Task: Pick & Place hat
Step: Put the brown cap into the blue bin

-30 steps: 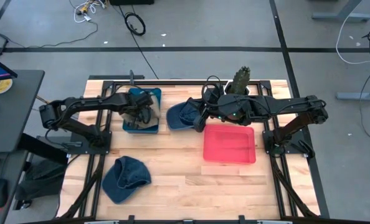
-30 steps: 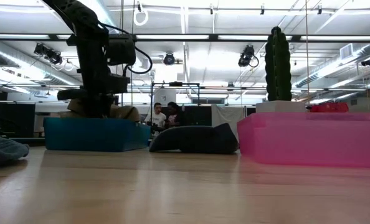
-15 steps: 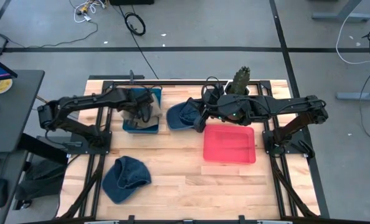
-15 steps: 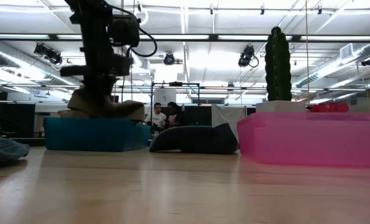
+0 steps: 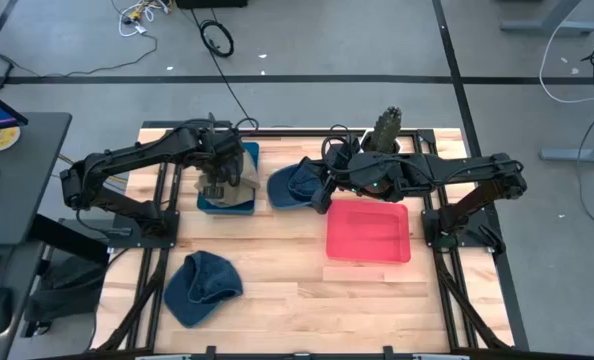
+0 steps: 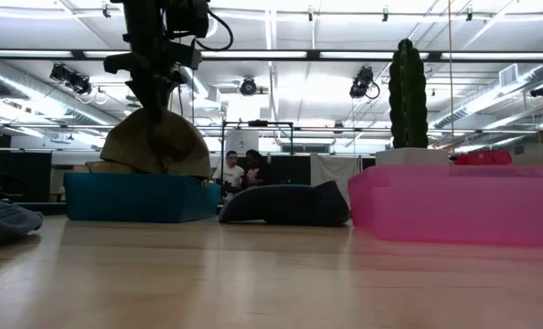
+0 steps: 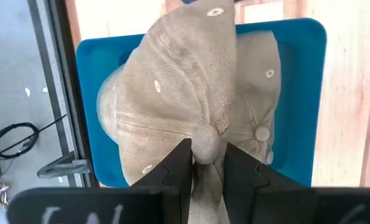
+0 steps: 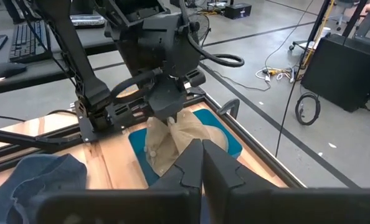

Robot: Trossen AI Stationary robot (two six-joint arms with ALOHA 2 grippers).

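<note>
Ribbed tan hat [image 7: 185, 118] hangs domed from left gripper [image 7: 208, 163] over blue bin [image 7: 300, 106].

Robotics lab: open ceiling lights [image 6: 247, 87], floor cables [image 5: 216, 38], desks.

both arms are dark, near-black, built of slim jointed links on black frame mounts at the table's sides. the left arm [image 5: 137, 158] carries a boxy wrist block with black cables looping off it. the right arm [image 5: 457, 172] shows a small green light near its wrist. fingers [image 7: 175, 171] are flat, matte black, square-edged.
</note>
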